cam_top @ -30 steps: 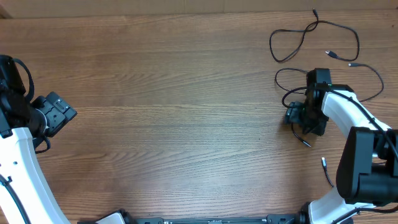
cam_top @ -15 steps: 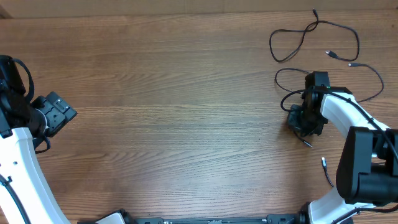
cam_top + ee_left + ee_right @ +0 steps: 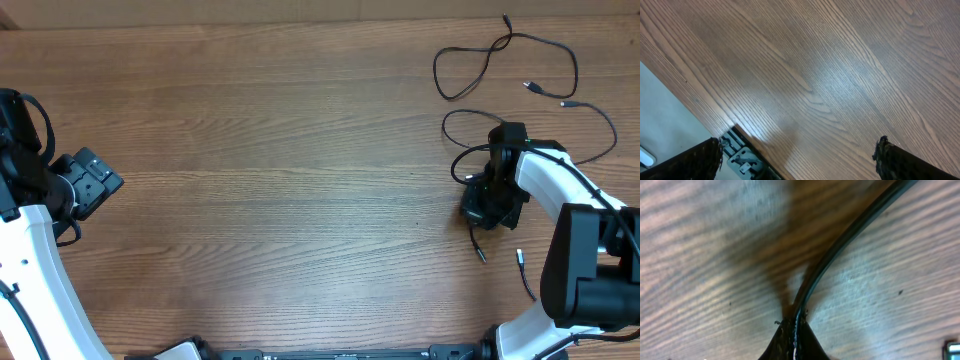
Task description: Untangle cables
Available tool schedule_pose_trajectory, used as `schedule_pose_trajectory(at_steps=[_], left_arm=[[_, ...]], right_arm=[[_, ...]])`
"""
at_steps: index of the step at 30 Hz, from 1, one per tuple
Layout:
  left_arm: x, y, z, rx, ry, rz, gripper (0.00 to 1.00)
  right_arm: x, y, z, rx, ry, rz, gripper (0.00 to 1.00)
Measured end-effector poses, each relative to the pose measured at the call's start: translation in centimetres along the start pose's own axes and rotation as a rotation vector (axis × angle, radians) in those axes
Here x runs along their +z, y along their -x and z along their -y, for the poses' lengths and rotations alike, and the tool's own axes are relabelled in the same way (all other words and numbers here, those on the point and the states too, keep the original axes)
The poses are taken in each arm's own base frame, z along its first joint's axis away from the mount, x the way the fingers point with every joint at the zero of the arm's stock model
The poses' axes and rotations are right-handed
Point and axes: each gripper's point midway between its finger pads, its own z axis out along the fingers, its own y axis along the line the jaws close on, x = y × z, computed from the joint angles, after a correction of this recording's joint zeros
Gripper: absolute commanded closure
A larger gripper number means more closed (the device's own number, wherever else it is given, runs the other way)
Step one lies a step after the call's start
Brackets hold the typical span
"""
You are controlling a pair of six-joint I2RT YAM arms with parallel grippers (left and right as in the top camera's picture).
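Several thin black cables [image 3: 506, 48] lie in loose loops at the far right of the table, with small silvery plug ends [image 3: 480, 254] near my right arm. My right gripper [image 3: 489, 210] is down on the table among them, shut on one black cable. In the right wrist view that cable [image 3: 850, 232] runs from the pinched fingertips of the gripper [image 3: 794, 330] up to the right, just above the wood. My left gripper [image 3: 108, 181] is far off at the left edge, open and holding nothing; its fingers [image 3: 900, 161] stand wide apart over bare wood.
The table's near edge with a metal bracket [image 3: 744, 161] shows under the left gripper. A silvery plug [image 3: 953, 348] lies just right of the right gripper. Another plug end [image 3: 520, 261] lies near the right arm's base.
The right gripper has shut on a black cable and shifted slightly toward the near edge, dragging the cable's plug end with it. The left arm has not moved.
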Motion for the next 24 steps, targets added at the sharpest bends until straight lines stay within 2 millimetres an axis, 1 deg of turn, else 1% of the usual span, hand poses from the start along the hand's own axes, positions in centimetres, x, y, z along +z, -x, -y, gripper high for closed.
schedule_pose_trajectory(at_steps=[4,8,11,12,13,14,15,19,21,24], left_arm=[[0.0,0.0,0.0,0.000,0.000,0.000,0.00],[0.0,0.0,0.0,0.000,0.000,0.000,0.00],[0.0,0.0,0.0,0.000,0.000,0.000,0.01],[0.0,0.0,0.0,0.000,0.000,0.000,0.01],[0.0,0.0,0.0,0.000,0.000,0.000,0.00],[0.0,0.0,0.0,0.000,0.000,0.000,0.01],[0.0,0.0,0.0,0.000,0.000,0.000,0.00],[0.0,0.0,0.0,0.000,0.000,0.000,0.01],[0.0,0.0,0.0,0.000,0.000,0.000,0.01],[0.0,0.0,0.0,0.000,0.000,0.000,0.00]], right_arm=[[-0.3,-1.1,0.0,0.007,0.010,-0.038,0.96],[-1.3,-2.1,0.0,0.038,0.017,-0.056,0.96],[-1.9,-2.6,0.0,0.062,0.024,-0.056,0.96],[-2.0,-2.6,0.0,0.066,0.027,-0.054,0.90],[-2.1,-2.6,0.0,0.074,0.029,-0.054,0.64],[-2.2,-2.6,0.0,0.083,0.030,-0.052,0.46],[-2.2,-2.6,-0.1,0.082,0.033,-0.053,0.41],[-2.2,-2.7,-0.2,0.086,0.037,-0.056,0.39],[-2.2,-2.7,-0.2,0.089,0.037,-0.059,0.36],[-2.2,-2.8,-0.2,0.090,0.039,-0.062,0.28]])
